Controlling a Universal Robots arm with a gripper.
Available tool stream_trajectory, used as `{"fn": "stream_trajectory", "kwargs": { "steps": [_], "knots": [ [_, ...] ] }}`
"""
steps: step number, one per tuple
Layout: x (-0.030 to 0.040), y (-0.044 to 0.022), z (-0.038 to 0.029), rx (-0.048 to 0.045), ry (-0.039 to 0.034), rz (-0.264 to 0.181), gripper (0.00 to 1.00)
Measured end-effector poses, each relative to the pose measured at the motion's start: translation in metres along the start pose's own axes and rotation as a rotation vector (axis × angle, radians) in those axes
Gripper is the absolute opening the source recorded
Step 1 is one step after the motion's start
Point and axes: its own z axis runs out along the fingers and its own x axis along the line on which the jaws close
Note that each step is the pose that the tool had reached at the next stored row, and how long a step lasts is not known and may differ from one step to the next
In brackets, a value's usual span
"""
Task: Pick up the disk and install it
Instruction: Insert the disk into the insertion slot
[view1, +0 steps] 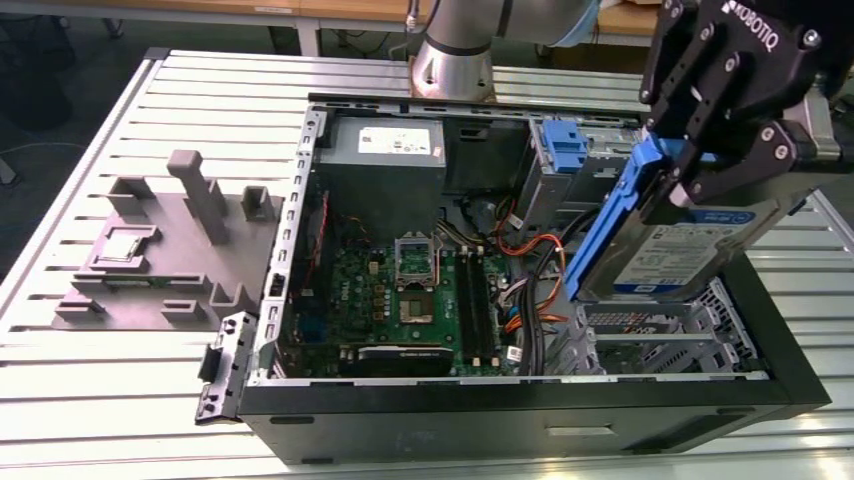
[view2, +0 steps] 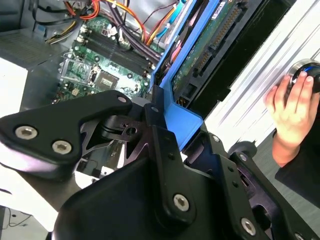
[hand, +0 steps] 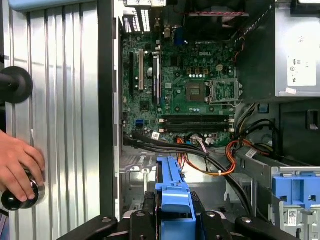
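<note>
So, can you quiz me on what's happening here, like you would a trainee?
1. True or false: the pincer is shut on the disk.
2. The disk is held tilted above: A) the open computer case; B) a toolbox; C) a cardboard box.
3. What colour are the rails along the disk's edges?
Key: 1 true; 2 A; 3 blue.
</note>
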Motion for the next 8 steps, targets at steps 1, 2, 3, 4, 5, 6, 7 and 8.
{"fn": "stream_trajectory", "kwargs": {
  "steps": [1, 2, 3, 4, 5, 6, 7, 8],
  "knots": [
    [0.0008, -0.0019, 0.001, 0.0, 0.0001, 0.0, 0.37],
    [0.0013, -0.0038, 0.0019, 0.0, 0.0002, 0.0, 0.37],
    [0.0014, -0.0061, 0.0027, 0.0, 0.0001, 0.0, 0.37],
    [0.0015, -0.0085, 0.0035, 0.0, 0.0002, 0.0, 0.37],
    [0.0015, -0.0109, 0.0043, 0.0, 0.0001, 0.0, 0.37],
    [0.0015, -0.0128, 0.0051, 0.0, 0.0002, -0.002, 0.37],
    [0.0014, -0.0145, 0.0059, -0.0001, 0.0001, -0.005, 0.37],
    [0.0014, -0.0153, 0.0064, -0.0001, 0.0002, -0.006, 0.37]
  ]
}}
